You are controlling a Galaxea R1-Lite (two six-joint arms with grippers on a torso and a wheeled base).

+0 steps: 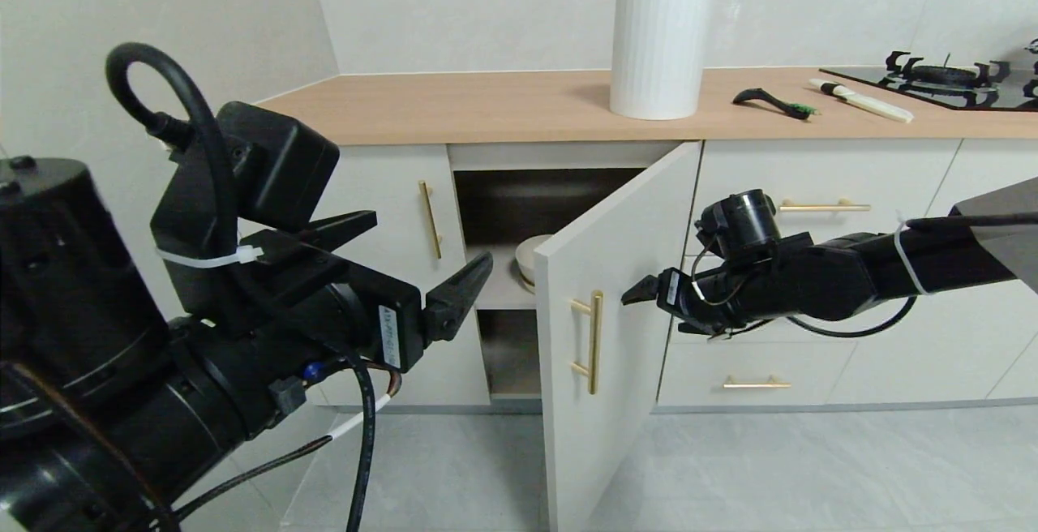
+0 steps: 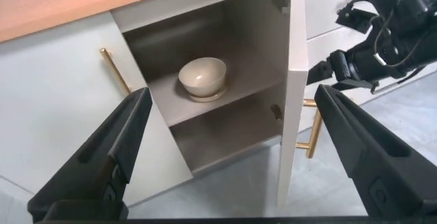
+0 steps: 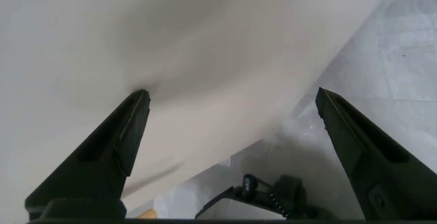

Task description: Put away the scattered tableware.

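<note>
The bowl (image 2: 203, 76) sits upright on the upper shelf (image 2: 242, 100) of the cupboard (image 1: 519, 191), well inside, so that part of the tidying looks done. The left claw (image 2: 232, 94) is open and holds nothing. It hangs in front of the opening and faces the bowl, which suggests it has no further work in there. The door (image 1: 616, 272) stands about half open. The right claw (image 1: 649, 301), spread and empty, is at the door's outer face just beside the handle (image 1: 596, 341), probably placed to swing the door shut. Whether it touches the panel I cannot tell. On the bench (image 1: 486, 102) lie 2 more pieces, a peeler (image 1: 770, 100) and a knife (image 1: 859, 100), beside a white canister (image 1: 661, 45).
</note>
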